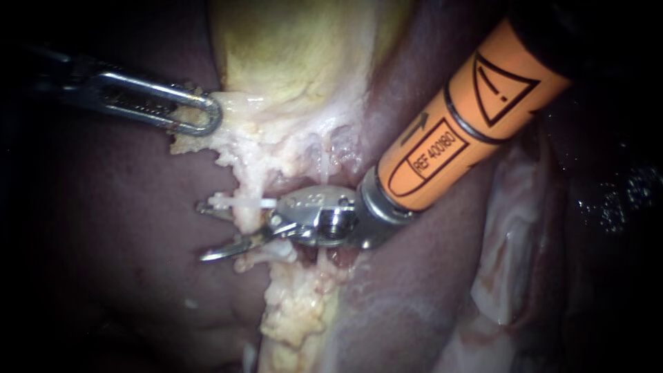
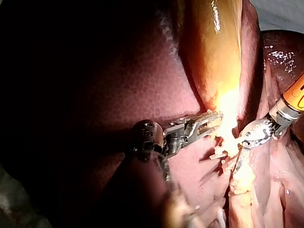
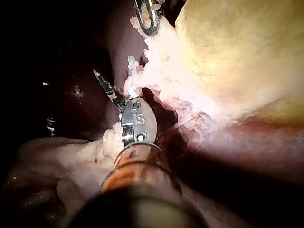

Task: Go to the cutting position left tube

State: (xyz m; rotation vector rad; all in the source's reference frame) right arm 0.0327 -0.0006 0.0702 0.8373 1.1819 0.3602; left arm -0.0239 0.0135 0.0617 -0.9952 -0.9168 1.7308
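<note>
My left instrument (image 1: 197, 114) comes in from the upper left, its slotted jaws shut on pale tissue at the lower end of the yellow gallbladder (image 1: 290, 62). Below it a thin pale tube (image 1: 246, 185) runs downward with a white clip (image 1: 231, 203) across it. My right instrument (image 1: 205, 231), on an orange shaft, reaches in from the upper right. Its thin blades stand open on either side of the tube just below the clip; the lower blade (image 1: 222, 251) shows plainly. In the right wrist view one blade (image 3: 105, 84) lies beside the tube (image 3: 133, 78).
Dark liver (image 1: 124, 276) surrounds the site. Lumpy pale fat (image 1: 293, 311) hangs below the blades. Whitish folded tissue (image 1: 511, 262) lies at the right. In the left wrist view the left instrument (image 2: 209, 122) and the right instrument (image 2: 254, 137) sit close together.
</note>
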